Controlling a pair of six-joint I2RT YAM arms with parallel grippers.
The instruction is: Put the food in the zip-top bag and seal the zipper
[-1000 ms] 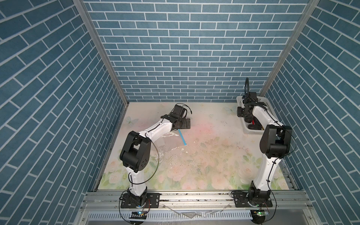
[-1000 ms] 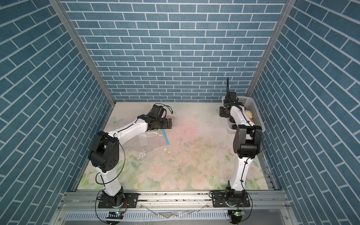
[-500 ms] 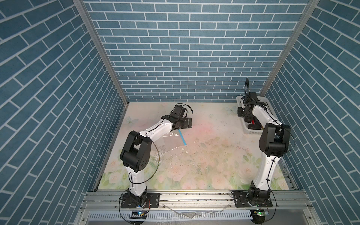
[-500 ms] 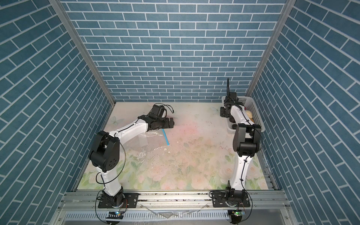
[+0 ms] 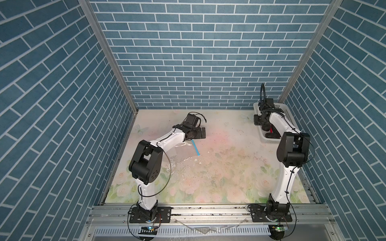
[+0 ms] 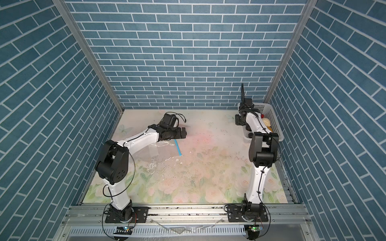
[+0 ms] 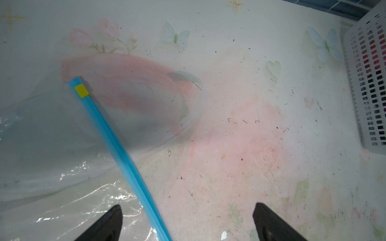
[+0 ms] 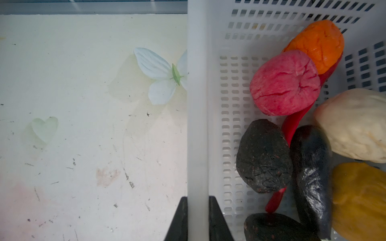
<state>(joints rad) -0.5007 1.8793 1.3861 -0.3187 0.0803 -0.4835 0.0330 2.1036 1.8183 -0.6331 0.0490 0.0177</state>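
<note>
The food lies in a white perforated basket: pink, orange, cream, yellow-brown and black lumps, a red chili and a dark eggplant. My right gripper is shut on the basket's rim, one finger outside the wall and one inside. The clear zip-top bag lies flat on the table at the left. Its light-blue zipper has a yellow slider tab at the far end. My left gripper hangs open above the zipper, holding nothing. In both top views the bag lies beside the left arm.
The basket stands in the back right corner against the blue brick wall. The floral table mat stretches between the two arms. Brick walls close in the left, right and back sides.
My left gripper has edged slightly to the right over the bag's zipper end. The right arm has hardly moved at the basket.
</note>
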